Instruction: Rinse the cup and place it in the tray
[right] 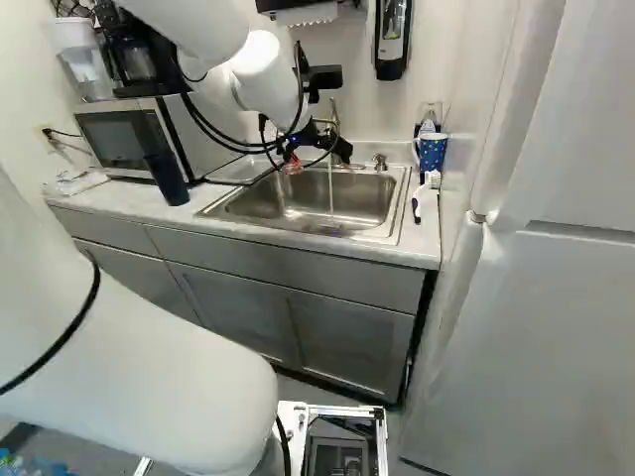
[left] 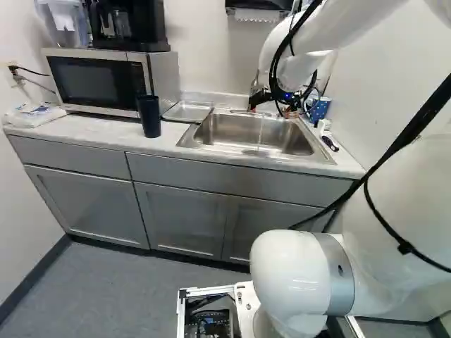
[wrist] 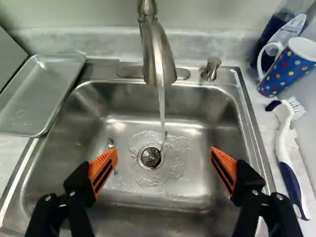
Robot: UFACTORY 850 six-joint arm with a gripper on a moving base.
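Hovering over sink [wrist: 248,123], gripper [right: 317,157] jaws spread wide; open room below, tray [wrist: 44,94] edge overlapping sink rim.

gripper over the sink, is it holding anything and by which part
The gripper holds nothing: its fingers stand wide apart over the sink, and the dotted cup is beside the sink.

Pale, plain walls [left: 201,42] meet at a corner behind a light, marbled countertop [left: 77,134], which runs above grey cabinets [left: 176,218] with panelled doors. A microwave [left: 95,81] stands on the countertop near the left wall, a black coffee maker [left: 123,24] on top of it. The floor [left: 113,296] is grey, edged by a dark baseboard [left: 35,276]. At the right of the right base view rises a tall white panel [right: 546,337].
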